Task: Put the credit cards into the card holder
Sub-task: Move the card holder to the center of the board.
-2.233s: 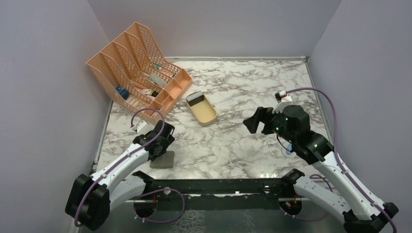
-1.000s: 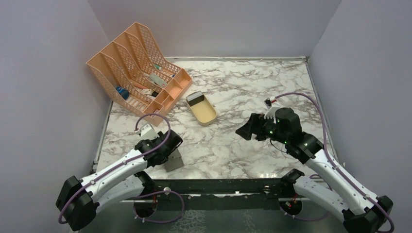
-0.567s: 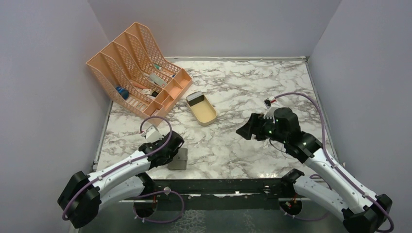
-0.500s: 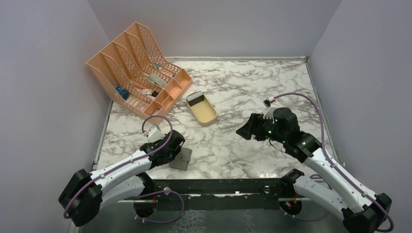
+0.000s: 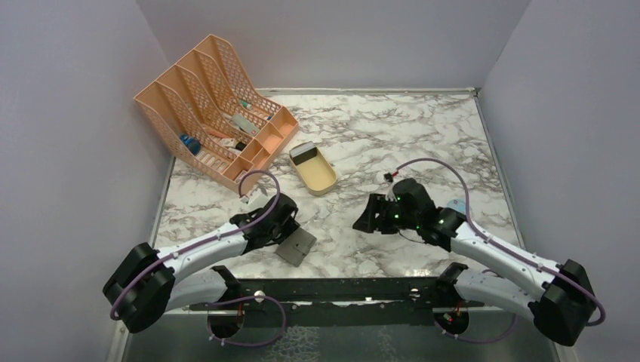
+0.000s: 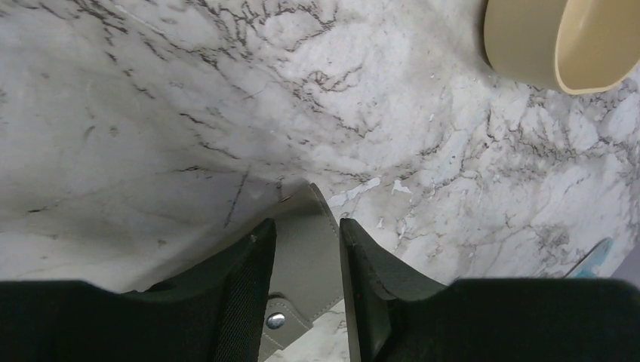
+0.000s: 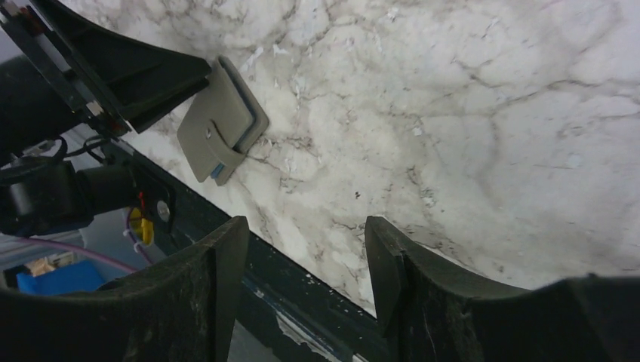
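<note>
Marble table (image 5: 392, 136): task judged not begun. What looked like credit cards (image 5: 304, 154) were seen in tan oval tray (image 5: 323, 181), none loaded. The card holder (image 5: 296, 246), snapped shut, lay nr front edge, corner straddled by left fingers (image 6: 253, 286), set narrow; grip couldn't be told. The right fingers (image 7: 226, 286) were held wide, empty.

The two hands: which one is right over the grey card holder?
The left hand: the card holder shows between its fingers. The right hand hangs apart from it, open above the table.
</note>
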